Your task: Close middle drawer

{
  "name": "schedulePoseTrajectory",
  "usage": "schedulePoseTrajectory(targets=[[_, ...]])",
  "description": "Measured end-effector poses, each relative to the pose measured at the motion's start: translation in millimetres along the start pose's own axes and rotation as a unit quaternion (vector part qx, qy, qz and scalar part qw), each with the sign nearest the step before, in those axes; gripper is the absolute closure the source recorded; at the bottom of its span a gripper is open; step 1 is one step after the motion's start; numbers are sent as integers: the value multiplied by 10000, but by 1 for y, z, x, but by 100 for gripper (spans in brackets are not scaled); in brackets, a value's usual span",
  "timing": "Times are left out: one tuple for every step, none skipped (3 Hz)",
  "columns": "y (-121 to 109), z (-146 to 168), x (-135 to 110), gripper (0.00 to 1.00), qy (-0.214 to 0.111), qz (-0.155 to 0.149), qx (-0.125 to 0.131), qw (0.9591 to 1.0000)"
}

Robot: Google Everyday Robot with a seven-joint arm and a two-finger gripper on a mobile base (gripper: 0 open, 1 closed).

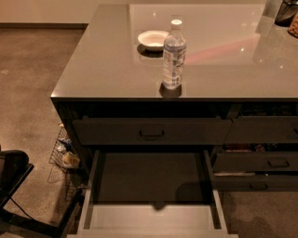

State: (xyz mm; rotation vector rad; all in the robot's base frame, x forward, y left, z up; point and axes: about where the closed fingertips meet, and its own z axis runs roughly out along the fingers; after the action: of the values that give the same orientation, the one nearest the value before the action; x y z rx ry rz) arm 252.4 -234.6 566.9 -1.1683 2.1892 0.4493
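Pale-grey walls and rim frame the middle drawer (153,218), pulled far out at bottom centre of the camera view, its dark floor exposed and its front edge near the bottom border. Pincer is out of frame; it is shut, but cannot tell whether it has hold of anything. Left of the drawer on the brown floor is a dark object (11,169) at the frame edge, unclear what it is. Wire basket (63,155) sits beside the cabinet's left side with something pale inside. Directly above the open drawer, top drawer (151,131) is pushed in, with a dark front and a bar handle (151,135) at centre. To the right are stacked narrower dark drawers (274,162). Glossy grey table (102,69) tops it all. Clear water bottle (173,56) stands upright with a white cap, near the front edge. White bowl (152,39) sits just behind and left of it, not touching. Dark items (285,11) at the far right corner are unclear.
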Motion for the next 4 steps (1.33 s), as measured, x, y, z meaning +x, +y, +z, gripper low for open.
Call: schedulePoseTrajectory(targets=[[-9,49,45,100,-558,341,-43,9979],[-4,92,74,100,-940,688,-297,9927],[17,152,100,100,-1303,1111,-694,9828],[16,184,99,100,-1487,1191,-867,9778]])
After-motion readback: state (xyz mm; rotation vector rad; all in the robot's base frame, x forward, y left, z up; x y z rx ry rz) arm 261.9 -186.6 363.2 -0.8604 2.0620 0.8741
